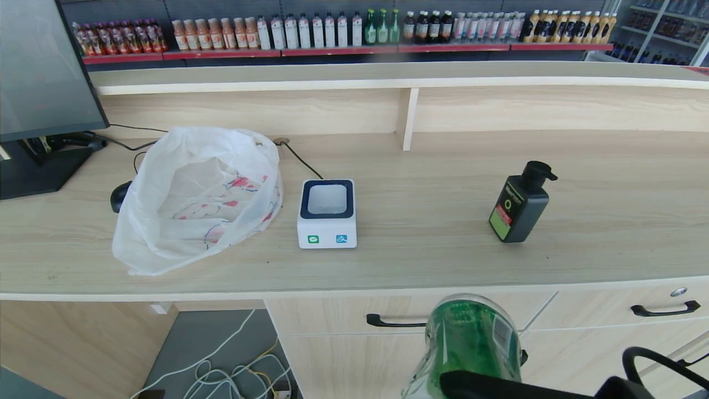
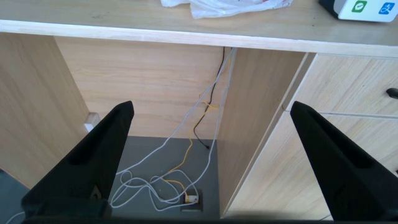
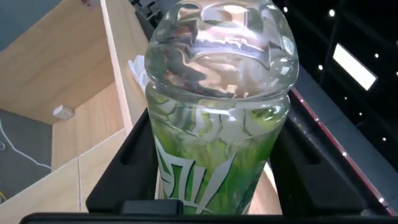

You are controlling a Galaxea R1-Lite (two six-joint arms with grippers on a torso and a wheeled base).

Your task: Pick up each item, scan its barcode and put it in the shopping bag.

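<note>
Head: one bag point(image 1: 196, 199) open on the table point(image 1: 421, 255), contents unclear. One scanner point(image 1: 327, 213) just beside it. One pump bottle point(image 1: 520, 205) upright, well apart. One green bottle point(image 1: 471, 343) low, before the table's front edge.
Left wrist: left end effector point(image 2: 211, 162) spread, empty, higher than the tabletop.
Right wrist: right end effector point(image 3: 214, 177) pinching the green bottle.

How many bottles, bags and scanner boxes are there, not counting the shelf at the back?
Bottles: 2 (dark pump bottle, green bottle in the right claw)
Bags: 1 (white shopping bag)
Scanner boxes: 1 (white scanner)
Total: 4
</note>
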